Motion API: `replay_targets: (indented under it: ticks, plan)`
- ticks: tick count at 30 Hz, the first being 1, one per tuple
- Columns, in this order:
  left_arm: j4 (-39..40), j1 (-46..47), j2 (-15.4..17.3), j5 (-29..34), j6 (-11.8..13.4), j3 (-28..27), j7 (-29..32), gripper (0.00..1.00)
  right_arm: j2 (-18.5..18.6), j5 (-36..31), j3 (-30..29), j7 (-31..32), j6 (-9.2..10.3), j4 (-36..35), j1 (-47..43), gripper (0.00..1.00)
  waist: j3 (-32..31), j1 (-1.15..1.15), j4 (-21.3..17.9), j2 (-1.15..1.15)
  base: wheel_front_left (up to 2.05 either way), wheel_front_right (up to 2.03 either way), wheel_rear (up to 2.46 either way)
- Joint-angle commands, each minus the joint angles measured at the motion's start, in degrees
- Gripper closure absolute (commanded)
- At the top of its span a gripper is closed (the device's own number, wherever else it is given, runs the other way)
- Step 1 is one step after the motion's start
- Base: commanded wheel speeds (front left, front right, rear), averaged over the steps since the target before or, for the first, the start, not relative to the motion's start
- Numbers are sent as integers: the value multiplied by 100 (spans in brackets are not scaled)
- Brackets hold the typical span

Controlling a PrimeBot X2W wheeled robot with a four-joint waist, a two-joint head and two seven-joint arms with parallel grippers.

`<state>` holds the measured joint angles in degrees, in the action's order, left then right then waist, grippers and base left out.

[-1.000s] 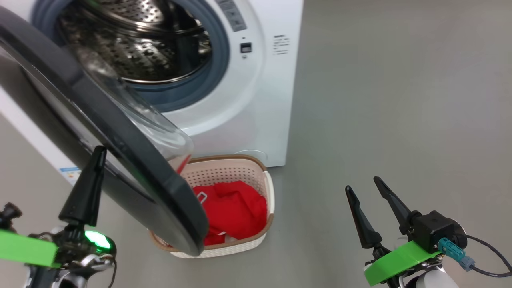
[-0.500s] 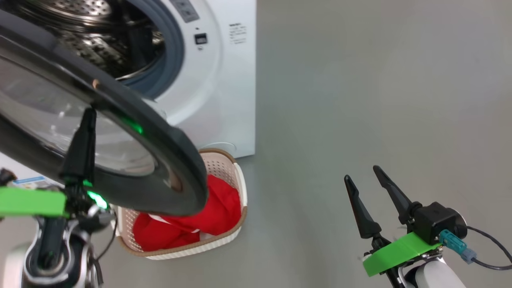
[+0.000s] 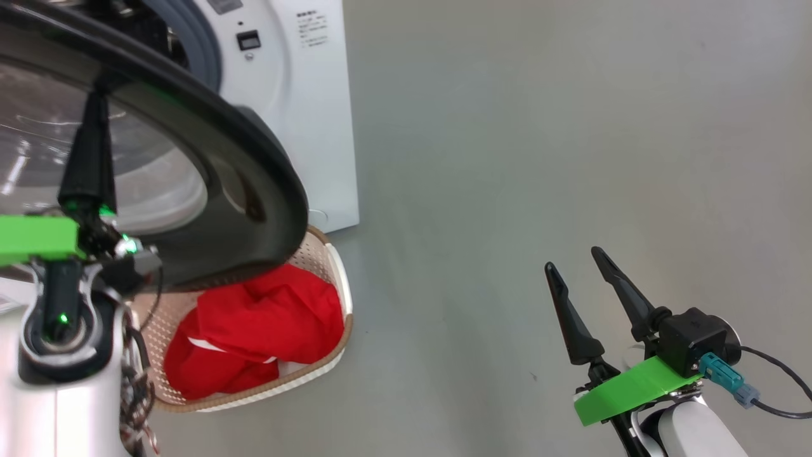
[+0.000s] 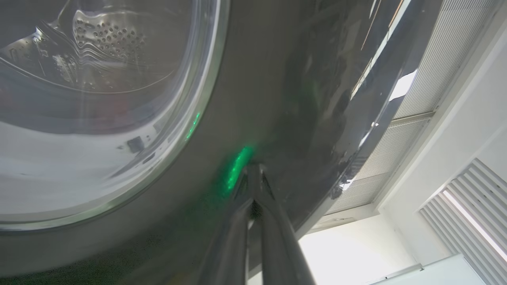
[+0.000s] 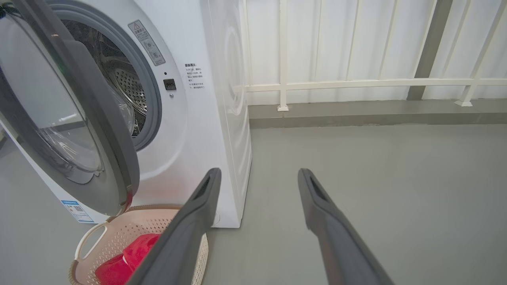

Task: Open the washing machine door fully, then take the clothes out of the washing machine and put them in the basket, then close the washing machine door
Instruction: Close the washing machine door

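Observation:
The washing machine [image 3: 304,95] stands at the upper left, its door [image 3: 254,165] partly swung over the opening. My left gripper [image 3: 96,105] is shut, and its joined tips [image 4: 253,170] press on the door's glossy black rim [image 4: 257,99] beside the glass window [image 4: 99,99]. Below the door, the cream basket [image 3: 339,285] holds the red clothes [image 3: 266,317]. My right gripper [image 3: 574,259] hangs open over bare floor, holding nothing. In the right wrist view my right gripper [image 5: 259,172] faces the machine [image 5: 206,130], the half-shut door [image 5: 103,130], the drum [image 5: 126,87], the basket [image 5: 119,237] and the clothes [image 5: 119,269].
Grey floor [image 3: 539,158] stretches to the right of the machine and basket. A white railing [image 5: 356,84] and a pale wall run behind the machine. A black cable [image 3: 774,381] trails from my right wrist.
The door has swung toward the machine with my shut left gripper against its outer face. The head view has shifted, so the machine and basket sit further left. The right gripper has barely moved.

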<state>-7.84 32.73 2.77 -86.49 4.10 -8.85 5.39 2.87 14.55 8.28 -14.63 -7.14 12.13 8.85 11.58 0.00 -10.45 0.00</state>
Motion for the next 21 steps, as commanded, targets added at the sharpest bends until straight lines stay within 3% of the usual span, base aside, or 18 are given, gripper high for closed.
replay_targets:
  ticks: [1, 16, 18, 20, 21]
  plan:
    - [68, 253, 192, 64, -78, -154, -24, 100, 0, 35, 143, -37, -35, -150, 168, 0, 87, 0, -93, 0, 0, 0, 0]
    - [-821, 1013, 262, -39, -630, -74, 97, 100, 0, 41, 89, -37, -35, -172, 246, 0, 246, 0, -81, 0, 0, 0, 0]
    - [-898, 928, 230, -115, -683, -54, 162, 69, 0, 47, 90, -37, -35, -157, 228, 0, 191, 0, -24, 0, 0, 0, 0]
    - [-930, 781, 211, -135, -753, -1, 234, 0, 0, 51, 81, -37, -35, -138, 207, 0, 107, 0, 43, 0, 0, 0, 0]
    - [-929, 692, 201, -151, -788, 21, 270, 0, 0, 53, 76, -37, -35, -132, 198, 0, 60, 0, 78, 0, 0, 0, 0]
